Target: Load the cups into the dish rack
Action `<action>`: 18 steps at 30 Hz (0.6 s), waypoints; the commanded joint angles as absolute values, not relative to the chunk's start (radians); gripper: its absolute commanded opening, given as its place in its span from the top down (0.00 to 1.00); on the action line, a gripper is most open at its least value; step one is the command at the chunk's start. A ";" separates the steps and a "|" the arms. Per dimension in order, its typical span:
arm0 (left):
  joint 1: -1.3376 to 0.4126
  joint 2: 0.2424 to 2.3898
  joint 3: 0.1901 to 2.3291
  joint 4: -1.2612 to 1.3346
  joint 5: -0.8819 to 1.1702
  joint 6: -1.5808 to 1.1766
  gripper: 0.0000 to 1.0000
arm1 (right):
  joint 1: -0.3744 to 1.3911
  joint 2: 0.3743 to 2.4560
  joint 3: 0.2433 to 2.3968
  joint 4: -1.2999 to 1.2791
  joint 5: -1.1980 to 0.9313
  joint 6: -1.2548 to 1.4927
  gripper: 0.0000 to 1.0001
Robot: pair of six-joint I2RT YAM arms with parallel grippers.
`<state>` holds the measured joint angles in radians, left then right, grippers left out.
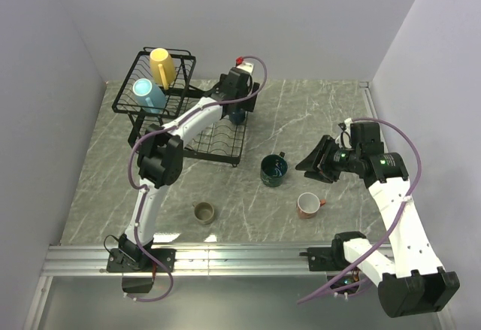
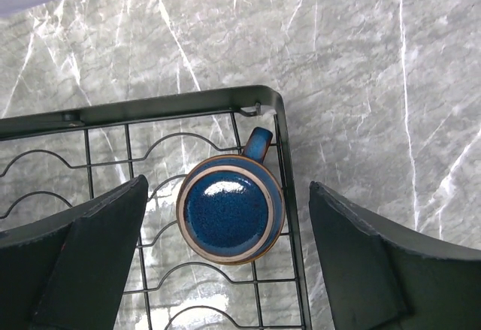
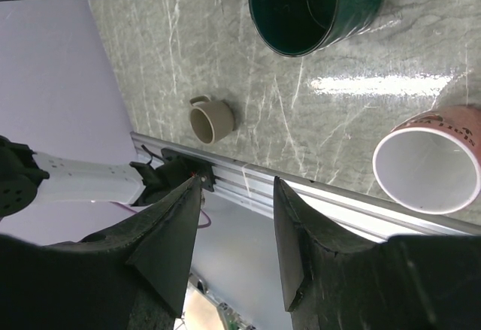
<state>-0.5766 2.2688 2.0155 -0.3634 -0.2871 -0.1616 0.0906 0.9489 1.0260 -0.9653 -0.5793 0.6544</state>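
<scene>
The left hand (image 2: 228, 195) is spread wide open. Its two dark fingers (image 2: 90, 255) hang one on each side of the small navy cup (image 2: 229, 217) and do not touch it. The navy cup stands upside down, base up, on the flat wire tray of the dish rack (image 2: 150, 108). It sits right in a corner of the tray, and its handle points to that corner. In the raised basket of the rack sit two more cups, the yellow cup (image 1: 161, 65) and the light blue cup (image 1: 145, 93), close to each other. The yellow one is nearer the back wall. The right hand (image 3: 238, 187) is off to the other side, well apart from the rack. Its fingers are partly spread with a gap between them, and nothing is in that gap. It hangs above the counter (image 1: 316, 112), with two cups near it. The big teal cup (image 1: 273, 170) stands on the counter with its open side up, between the rack and the right hand. The red cup (image 1: 307, 205), white inside, stands a little nearer the front edge. The small brown cup (image 1: 204, 212) stands alone on the counter, near the front edge and closer to the left arm.
</scene>
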 commanded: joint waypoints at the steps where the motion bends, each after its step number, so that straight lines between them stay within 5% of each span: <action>1: -0.578 2.186 2.068 -0.350 -0.311 -0.175 0.07 | 0.081 0.950 1.032 -0.951 -0.563 0.617 0.49; 18: -0.601 1.901 1.891 -0.471 -0.195 -0.429 0.08 | 0.138 1.139 0.923 -0.762 -0.469 0.551 0.48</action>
